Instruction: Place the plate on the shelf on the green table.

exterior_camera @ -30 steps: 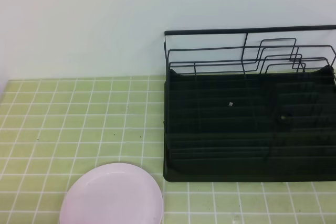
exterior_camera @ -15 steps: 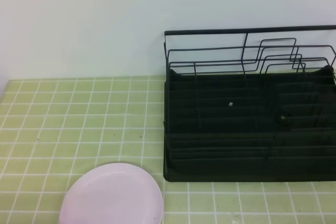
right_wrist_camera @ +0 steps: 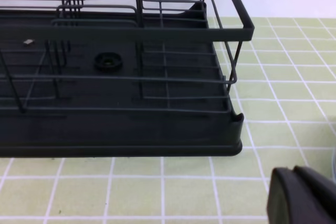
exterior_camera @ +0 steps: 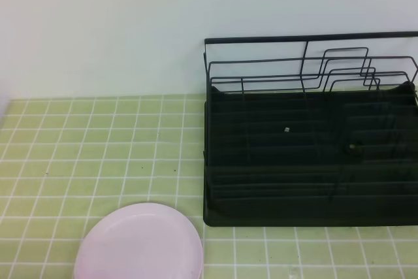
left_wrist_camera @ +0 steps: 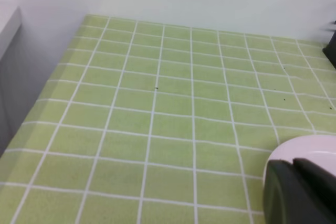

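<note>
The plate [exterior_camera: 139,243] lies flat on the green tabletop [exterior_camera: 98,142] at the near edge of the high view, left of centre, its nearest part cut off by the bottom of the picture. Its right rim sits close to the near left corner of the shelf [exterior_camera: 307,155] but does not touch it; a narrow strip of tile shows between them.

The shelf fills the right half of the scene. Its solid black tray base runs from about the middle of the view out past the right edge, its near edge is straight, and a row of tiles lies bare in front of it. The thin wire dividers stand upright toward the far right, and the top rail runs along the far side against the pale wall. A small pale speck [exterior_camera: 286,129] and a round black fitting [right_wrist_camera: 107,61] lie on the tray base.

Left of the shelf the tabletop lies open from the plate to the far wall. The left wrist view shows the tabletop's left edge [left_wrist_camera: 31,103] dropping away beside a grey surface.

The left gripper [left_wrist_camera: 302,192] shows only as a dark tip in the near right corner of its own view, just above the near rim of the plate; its jaws are pressed together and hold nothing. The right gripper [right_wrist_camera: 302,195] shows likewise in the near right corner of its view, over bare tile near the shelf's near right corner [right_wrist_camera: 236,129], its jaws pressed together and holding nothing.
</note>
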Motion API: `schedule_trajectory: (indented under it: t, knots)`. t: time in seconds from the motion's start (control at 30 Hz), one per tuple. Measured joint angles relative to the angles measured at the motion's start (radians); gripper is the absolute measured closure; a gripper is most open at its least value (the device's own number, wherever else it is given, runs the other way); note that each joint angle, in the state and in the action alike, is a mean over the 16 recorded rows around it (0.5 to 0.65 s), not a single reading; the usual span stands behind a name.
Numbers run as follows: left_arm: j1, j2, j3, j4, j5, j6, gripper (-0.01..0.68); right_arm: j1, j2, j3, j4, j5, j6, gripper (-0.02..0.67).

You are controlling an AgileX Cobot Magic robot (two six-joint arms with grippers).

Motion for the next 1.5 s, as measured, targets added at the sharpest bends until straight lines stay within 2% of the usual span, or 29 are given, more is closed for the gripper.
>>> schedule_trajectory:
  t: [0.2, 0.33, 0.7, 0.9, 1.23, 1.5]
  knots:
    - [0.0, 0.0, 0.0, -0.07, -0.067, -0.014, 0.675, 0.0, 0.0, 0.001, 0.036, -0.029, 0.005, 0.652]
    - [0.0, 0.0, 0.0, -0.192, -0.157, -0.04, 0.675, 0.0, 0.0, 0.003, 0.128, -0.09, 0.011, 0.652]
    - [0.0, 0.0, 0.0, -0.682, -0.366, -0.107, 0.675, 0.0, 0.0, 0.001, 0.673, -0.332, -0.018, 0.652]
    - [0.0, 0.0, 0.0, -0.835, -0.383, -0.114, 0.675, 0.0, 0.002, 0.0, 0.885, -0.365, -0.079, 0.652]
    - [0.0, 0.0, 0.0, -0.88, -0.353, -0.088, 0.675, 0.0, 0.004, 0.0, 0.946, -0.319, -0.142, 0.652]
    - [0.0, 0.0, -0.001, -0.882, -0.256, -0.02, 0.675, 0.0, 0.002, -0.008, 0.987, -0.233, -0.202, 0.652]
